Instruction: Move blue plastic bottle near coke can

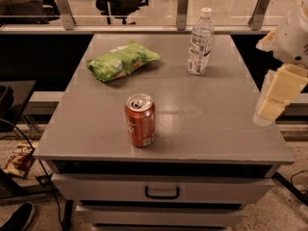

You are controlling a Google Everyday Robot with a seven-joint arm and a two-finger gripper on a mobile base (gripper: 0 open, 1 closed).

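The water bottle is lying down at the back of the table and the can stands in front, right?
No. The camera view shows the blue plastic bottle standing upright at the back of the table, not lying down. The coke can does stand in front. The gripper hangs beside the table's right edge.
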